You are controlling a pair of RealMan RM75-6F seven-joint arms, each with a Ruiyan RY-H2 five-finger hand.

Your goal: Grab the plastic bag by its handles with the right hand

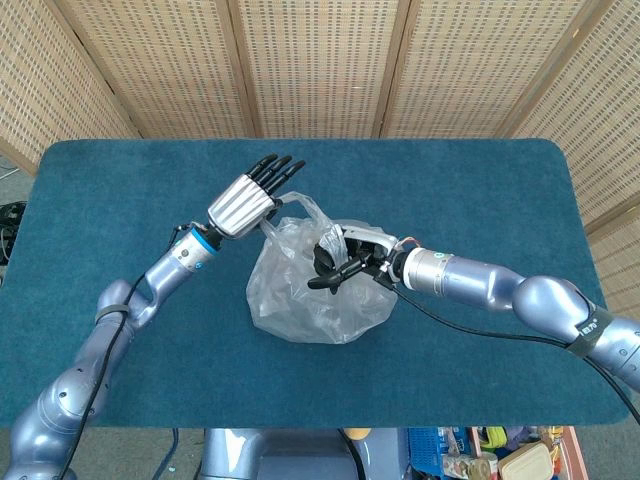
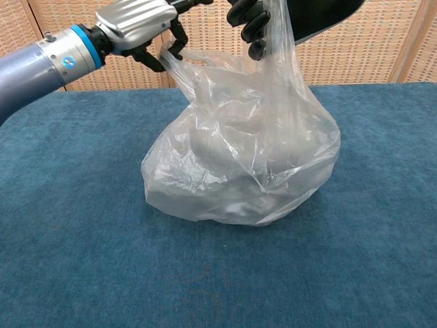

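Now each robot hand, left [image 1: 243, 200] and right [image 1: 342, 262], grips a handle of the plastic bag [image 1: 315, 290].

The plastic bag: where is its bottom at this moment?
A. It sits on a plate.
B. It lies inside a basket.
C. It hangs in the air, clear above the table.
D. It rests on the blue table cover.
D. In the chest view the wide bottom of the plastic bag sits flat on the blue table cover, while both hands hold only its upper part.
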